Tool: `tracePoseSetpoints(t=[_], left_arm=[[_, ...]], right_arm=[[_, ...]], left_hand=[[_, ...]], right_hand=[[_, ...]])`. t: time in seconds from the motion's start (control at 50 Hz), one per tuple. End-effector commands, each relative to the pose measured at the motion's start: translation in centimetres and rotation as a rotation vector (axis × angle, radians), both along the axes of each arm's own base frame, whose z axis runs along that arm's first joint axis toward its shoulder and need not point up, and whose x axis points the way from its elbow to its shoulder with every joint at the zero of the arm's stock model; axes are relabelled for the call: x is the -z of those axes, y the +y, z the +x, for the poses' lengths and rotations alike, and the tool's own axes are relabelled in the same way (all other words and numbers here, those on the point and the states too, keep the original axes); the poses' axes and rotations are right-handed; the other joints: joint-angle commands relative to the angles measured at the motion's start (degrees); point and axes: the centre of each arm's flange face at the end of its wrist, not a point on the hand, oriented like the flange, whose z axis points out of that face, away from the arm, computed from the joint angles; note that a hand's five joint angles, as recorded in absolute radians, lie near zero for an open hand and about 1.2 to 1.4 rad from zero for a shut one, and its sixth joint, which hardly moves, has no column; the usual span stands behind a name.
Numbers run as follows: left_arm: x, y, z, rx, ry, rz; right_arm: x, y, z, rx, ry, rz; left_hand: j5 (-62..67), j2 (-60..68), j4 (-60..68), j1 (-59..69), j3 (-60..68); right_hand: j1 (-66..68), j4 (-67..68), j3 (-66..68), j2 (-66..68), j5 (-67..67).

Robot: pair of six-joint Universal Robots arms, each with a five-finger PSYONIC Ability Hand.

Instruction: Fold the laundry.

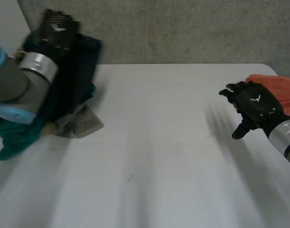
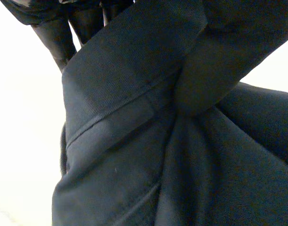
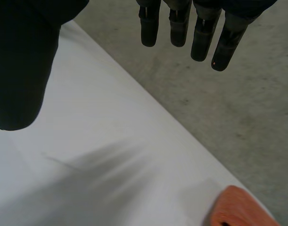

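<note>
Gripping dark garment [image 1: 80,78] at table edge [image 1: 135,65]

The table [image 1: 159,142] stands with a wall [image 1: 182,28] behind its far side. Over its far left part the left robot hand [image 1: 59,28] is raised, and a garment [image 1: 80,71] held in it hangs down beneath. Below that garment, on the table's left edge, lies a crumpled cloth [image 1: 16,137], with a flatter cloth [image 1: 83,124] just to its right. Well apart, at the far right corner, a corner cloth [image 1: 277,88] lies on the table. The right robot hand [image 1: 253,105] hovers just beside it, toward the middle.
</note>
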Motion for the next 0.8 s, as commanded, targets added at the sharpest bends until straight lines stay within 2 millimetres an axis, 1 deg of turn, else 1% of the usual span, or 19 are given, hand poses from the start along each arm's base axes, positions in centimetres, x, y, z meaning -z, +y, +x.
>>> tracePoseSetpoints(t=[0.02,0.08,0.1,0.12,0.18,0.24,0.26,0.32,0.36,0.38,0.4,0.46,0.52,0.54,0.6,0.66,0.72,0.74,0.8], left_arm=[[5.5,15.4,-11.8,0.602,-0.045,0.230],[7.5,18.7,-13.8,0.707,-0.087,0.260],[8.1,20.3,-14.7,0.744,-0.111,0.254],[8.4,21.1,-15.1,0.756,-0.124,0.248],[8.0,22.2,-15.6,0.763,-0.166,0.181],[7.0,22.0,-15.4,0.724,-0.169,0.144],[6.3,21.7,-15.0,0.687,-0.159,0.135],[5.6,21.0,-14.4,0.623,-0.141,0.134],[5.1,20.1,-13.4,0.544,-0.128,0.150],[4.7,19.8,-12.3,0.482,-0.121,0.171],[4.5,19.7,-11.3,0.425,-0.114,0.199],[4.6,20.0,-9.6,0.332,-0.090,0.262],[5.3,20.2,-8.4,0.257,-0.071,0.334],[6.2,20.5,-7.6,0.208,-0.069,0.394],[8.1,21.2,-6.3,0.134,-0.092,0.511],[9.2,21.5,-5.7,0.115,-0.113,0.577],[10.7,21.5,-5.5,0.101,-0.139,0.629],[11.9,21.1,-5.5,0.091,-0.157,0.656],[13.7,20.0,-5.4,0.067,-0.181,0.693]], right_arm=[[-1.8,-1.0,-1.9,0.123,0.002,-0.059],[-1.9,-1.3,-2.3,0.140,0.002,-0.062],[-1.9,-1.4,-2.5,0.146,0.002,-0.064],[-1.9,-1.4,-2.6,0.148,0.002,-0.064],[-1.9,-1.4,-2.7,0.150,0.002,-0.062],[-2.0,-1.4,-2.6,0.140,0.001,-0.064],[-2.0,-1.4,-2.6,0.139,0.003,-0.063],[-2.1,-1.4,-2.5,0.137,0.004,-0.067],[-2.5,-1.3,-2.4,0.132,0.003,-0.071],[-3.0,-1.1,-2.4,0.129,0.008,-0.076],[-3.3,-0.7,-2.3,0.118,0.010,-0.065],[-3.9,0.1,-1.9,0.078,0.016,-0.026],[-4.2,1.0,-1.5,0.032,0.033,0.023],[-4.5,1.8,-1.3,0.007,0.055,0.058],[-4.3,2.7,-1.3,-0.018,0.097,0.126],[-3.5,4.0,-1.3,-0.041,0.173,0.199],[-2.7,5.2,-0.9,-0.092,0.274,0.207],[-2.1,6.1,-0.4,-0.132,0.326,0.199],[-0.5,7.4,0.5,-0.218,0.423,0.169]], left_hand=[[15.90,11.52,11.79,15.53,11.78],[15.90,11.52,11.79,15.53,11.78],[-7.05,-11.44,-11.17,-7.43,-11.18],[-22.27,-26.66,-26.39,-22.65,-26.39],[-53.09,-57.47,-57.20,-53.46,-57.21],[-54.05,-58.43,-58.17,-54.43,-58.17],[-54.05,-58.43,-58.17,-54.43,-58.17],[-54.05,-58.43,-58.17,-54.43,-58.17],[-53.55,-57.93,-57.66,-53.92,-57.67],[-52.38,-56.76,-56.50,-52.76,-56.50],[-51.37,-55.75,-55.49,-51.75,-55.49],[-49.52,-53.91,-53.64,-49.90,-53.65],[-44.14,-48.52,-48.26,-44.52,-48.26],[-41.96,-46.34,-46.08,-42.34,-46.08],[-41.60,-45.98,-45.72,-41.98,-45.72],[-41.60,-45.98,-45.72,-41.98,-45.72],[-40.77,-45.15,-44.89,-41.15,-44.89],[-37.43,-41.81,-41.55,-37.81,-41.55],[-33.03,-37.42,-37.15,-33.41,-37.16]], right_hand=[[-1.50,-3.22,-2.06,-2.65,-3.34],[-1.50,-3.22,-2.06,-2.65,-3.34],[-1.50,-3.22,-2.06,-2.65,-3.34],[-1.50,-3.22,-2.06,-2.65,-3.34],[-1.50,-3.22,-2.06,-2.65,-3.34],[-1.50,-3.22,-2.06,-2.65,-3.34],[-1.50,-3.22,-2.06,-2.65,-3.34],[-1.50,-3.22,-2.06,-2.65,-3.34],[-1.50,-3.22,-2.06,-2.65,-3.34],[-1.50,-3.22,-2.06,-2.65,-3.34],[-1.50,-3.22,-2.06,-2.65,-3.34],[-1.50,-3.22,-2.06,-2.65,-3.34],[-1.50,-3.22,-2.06,-2.65,-3.34],[-1.50,-3.22,-2.06,-2.65,-3.34],[-1.50,-3.22,-2.06,-2.65,-3.34],[-1.50,-3.22,-2.06,-2.65,-3.34],[-1.50,-3.22,-2.06,-2.65,-3.34],[-1.50,-3.22,-2.06,-2.65,-3.34],[-1.50,-3.22,-2.06,-2.65,-3.34]])
